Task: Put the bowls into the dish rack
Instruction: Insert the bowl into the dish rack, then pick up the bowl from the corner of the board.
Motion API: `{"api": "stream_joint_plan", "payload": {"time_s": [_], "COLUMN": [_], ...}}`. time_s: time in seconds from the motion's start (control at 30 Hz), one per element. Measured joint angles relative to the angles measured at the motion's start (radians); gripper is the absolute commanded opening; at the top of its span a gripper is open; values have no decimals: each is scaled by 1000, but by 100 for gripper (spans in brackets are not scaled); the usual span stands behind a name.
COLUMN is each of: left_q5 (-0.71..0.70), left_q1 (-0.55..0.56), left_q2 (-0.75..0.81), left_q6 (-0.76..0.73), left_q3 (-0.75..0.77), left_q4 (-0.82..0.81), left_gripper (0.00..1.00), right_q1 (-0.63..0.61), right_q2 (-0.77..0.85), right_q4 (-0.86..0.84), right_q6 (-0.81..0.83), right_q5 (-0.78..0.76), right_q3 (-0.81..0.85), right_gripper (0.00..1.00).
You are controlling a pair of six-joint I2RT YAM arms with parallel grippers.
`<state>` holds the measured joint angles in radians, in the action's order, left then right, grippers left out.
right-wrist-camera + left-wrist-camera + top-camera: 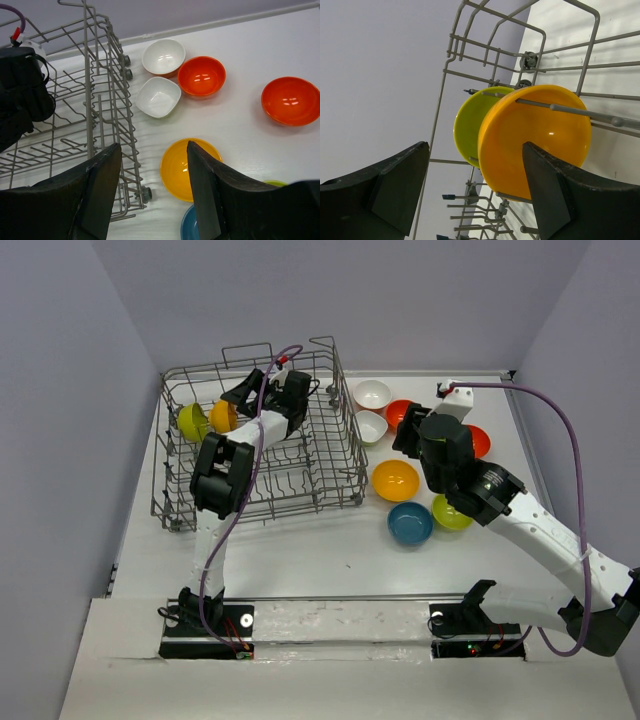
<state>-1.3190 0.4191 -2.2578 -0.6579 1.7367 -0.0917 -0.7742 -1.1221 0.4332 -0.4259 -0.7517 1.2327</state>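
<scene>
The grey wire dish rack (300, 475) stands at the left. An orange-yellow bowl (223, 416) and a lime green bowl (192, 422) stand on edge between its tines at the far left end. My left gripper (234, 400) is inside the rack, open and empty, its tips just short of the orange-yellow bowl (535, 135), with the lime green bowl (469, 125) behind it. My right gripper (404, 437) is open and empty, hovering above the table right of the rack (100, 125).
On the table right of the rack are two white bowls (372, 394) (369, 426), two red-orange bowls (400, 412) (479, 441), a second orange-yellow bowl (395, 480), a teal bowl (410, 523) and a lime green bowl (452, 513). Grey walls enclose the table.
</scene>
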Motion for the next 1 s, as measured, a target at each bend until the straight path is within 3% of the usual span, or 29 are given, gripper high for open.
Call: {"api": "stream_joint_plan", "payload": {"time_s": [0.33,0.47,0.8,1.0], "left_q5": [19,58,130,229], "left_q1": [25,79,159,187], "left_q2": [63,109,327,479], "left_q6": [48,149,337,487], "left_q3": [36,135,205,160], "left_q4": [78,205,418,529], "left_gripper": [89,89,89,89], "right_q1": [0,0,0,0], "right_q2": [4,4,-17,-81], "right_q4": [0,0,1,2], "right_q6": [0,-1,-3,-4], "right_q5": [-2,-6,-27,-59], "right_q3": [0,0,33,84], "right_gripper": [61,61,63,64]}}
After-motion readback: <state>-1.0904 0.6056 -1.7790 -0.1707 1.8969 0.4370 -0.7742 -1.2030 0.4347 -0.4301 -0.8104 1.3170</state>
